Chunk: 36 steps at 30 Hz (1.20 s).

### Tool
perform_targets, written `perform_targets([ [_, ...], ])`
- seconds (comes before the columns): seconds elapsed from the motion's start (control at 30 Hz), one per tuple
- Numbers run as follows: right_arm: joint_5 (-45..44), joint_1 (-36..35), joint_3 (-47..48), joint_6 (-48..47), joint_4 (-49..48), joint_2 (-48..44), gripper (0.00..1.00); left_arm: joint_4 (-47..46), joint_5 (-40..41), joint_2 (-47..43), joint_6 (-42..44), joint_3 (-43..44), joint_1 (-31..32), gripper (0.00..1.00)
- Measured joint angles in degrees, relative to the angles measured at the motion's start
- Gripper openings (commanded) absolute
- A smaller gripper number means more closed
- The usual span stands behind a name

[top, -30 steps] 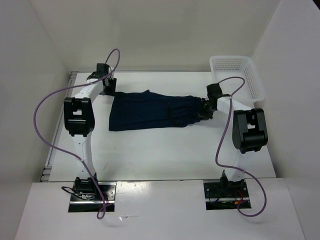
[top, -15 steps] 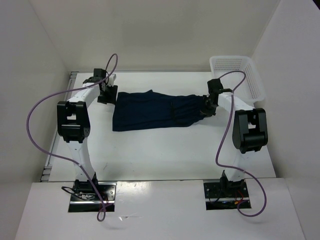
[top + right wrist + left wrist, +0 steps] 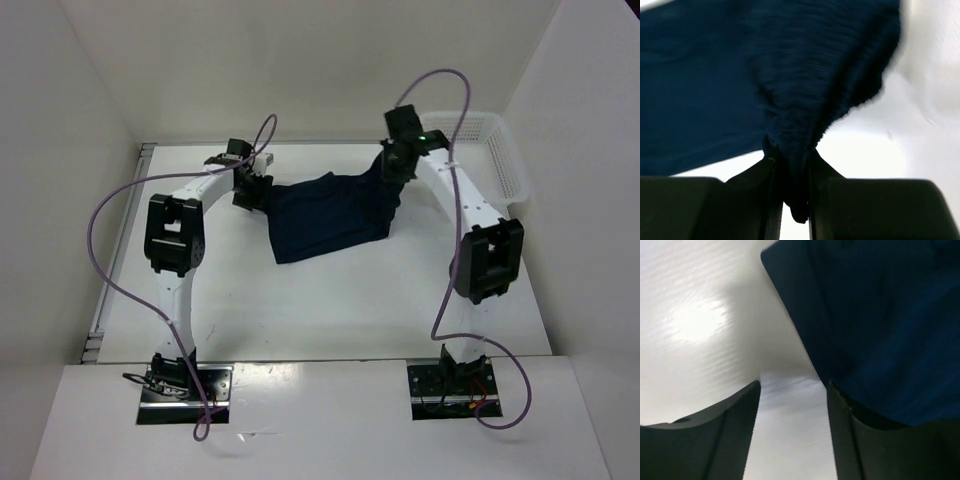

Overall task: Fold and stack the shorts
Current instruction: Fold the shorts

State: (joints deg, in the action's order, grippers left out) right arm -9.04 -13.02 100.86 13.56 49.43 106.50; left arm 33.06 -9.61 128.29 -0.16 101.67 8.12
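1. White table (image 3: 330, 310) inside white walls, with a white basket (image 3: 510, 160) at the far corner. We see nothing inside the part of the basket that shows.
2. Dark navy shorts (image 3: 330, 215) sit on the table near the basket, long axis running away from it. The basket-side end is bunched and raised; the other end lies flat.
3. Right gripper (image 3: 792, 172) is at the basket-side end, clamped on the gathered, ribbed cloth, likely the waistband.
4. Left gripper (image 3: 794, 385) is at the end farthest from the basket, jaws apart with bare table between them. The cloth edge reaches one finger; we cannot tell if it touches. It holds nothing.
5. We judge the fold runs along that long axis, basket-side end carried over the far end. The right arm has the cloth, and the left is nearer to pin the far edge.
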Motion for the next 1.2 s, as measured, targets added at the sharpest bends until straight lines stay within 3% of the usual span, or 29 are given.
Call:
perform_targets([
  [0.2, -4.35, -15.52, 16.70, -2.10, 3.08, 11.15, 0.00, 0.46, -0.46, 3.65, -0.04, 5.46, 0.92, 0.46],
  [0.37, -3.10, -25.22, 22.38, -2.86, 5.03, 20.65, 0.00, 1.18, -0.87, 5.57, -0.09, 8.61, 0.66, 0.44],
  [0.67, 4.31, -31.63, 30.99, -3.63, 5.92, 30.14, 0.00, 1.36, -1.22, 7.32, -0.07, 11.34, 0.63, 0.44],
  [0.73, 5.42, -31.58, 31.74, -3.61, 5.77, 30.14, 0.17, 1.33, -1.25, 7.54, -0.07, 11.67, 0.63, 0.44],
  [0.77, 5.90, -31.58, 31.93, -3.61, 5.66, 30.14, 0.38, 1.36, -1.27, 7.61, -0.07, 11.80, 0.63, 0.45],
  [0.83, 7.74, -31.36, 31.98, -3.13, 5.40, 30.18, 0.54, 1.36, -1.25, 7.72, -0.04, 12.00, 0.61, 0.50],
  [1.0, 14.45, -31.54, 33.66, -3.21, 4.31, 30.88, 0.59, 1.33, -1.05, 7.72, -0.04, 12.33, -0.33, 0.61],
  [1.2, 21.40, -32.74, 35.89, -4.55, 2.54, 30.36, 0.60, 2.64, 2.73, 7.58, -0.04, 13.94, -7.89, 0.62],
])
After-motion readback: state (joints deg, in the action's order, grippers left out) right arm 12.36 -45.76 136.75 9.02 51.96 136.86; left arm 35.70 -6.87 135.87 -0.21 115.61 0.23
